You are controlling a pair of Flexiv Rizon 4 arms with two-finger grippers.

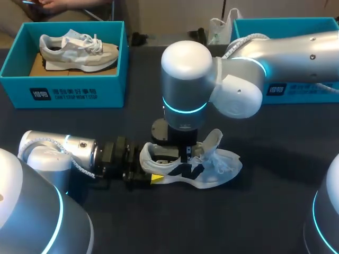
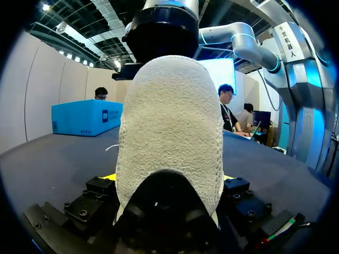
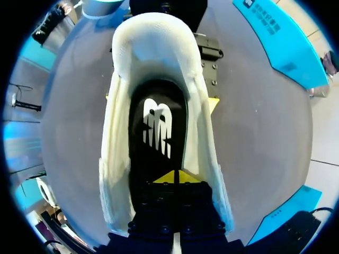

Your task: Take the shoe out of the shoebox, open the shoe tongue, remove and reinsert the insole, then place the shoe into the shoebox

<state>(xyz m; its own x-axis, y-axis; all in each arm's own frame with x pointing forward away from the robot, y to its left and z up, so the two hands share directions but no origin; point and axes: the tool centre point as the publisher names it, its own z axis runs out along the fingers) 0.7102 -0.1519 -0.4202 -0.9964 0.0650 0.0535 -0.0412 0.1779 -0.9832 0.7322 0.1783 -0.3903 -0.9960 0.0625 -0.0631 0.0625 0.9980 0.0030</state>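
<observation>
Left end effector point(image 2: 168, 179): closed on the heel of the shoe point(image 1: 209, 170), one yellow-tipped finger against each side; lying low along the tabletop point(image 1: 265, 211).
Right end effector point(image 3: 175, 177): pointing straight down into the shoe's opening; yellow tips drawn together with only a seam between them; whether they pinch anything cannot be told.
Shoe: white, standing on its sole on the tabletop; heel between the left end effector's fingers, toe pointing away from them.
Insole point(image 3: 158, 127): black with a white mark, lying inside the shoe; it runs from under the right end effector's tips toward the heel.
Tongue point(image 1: 213, 139): white, lifted up and forward, just past the right end effector on the toe side.
Laces point(image 1: 220, 164): loose, beside the tongue over the forefoot.
Shoebox point(image 1: 63, 91): teal, open, well beyond the left end effector.
Second shoe point(image 1: 79, 50): pale, lying in that shoebox.
Second shoebox point(image 1: 299, 89): teal, well beyond the right end effector, partly hidden by its arm.
Tabletop: dark.
</observation>
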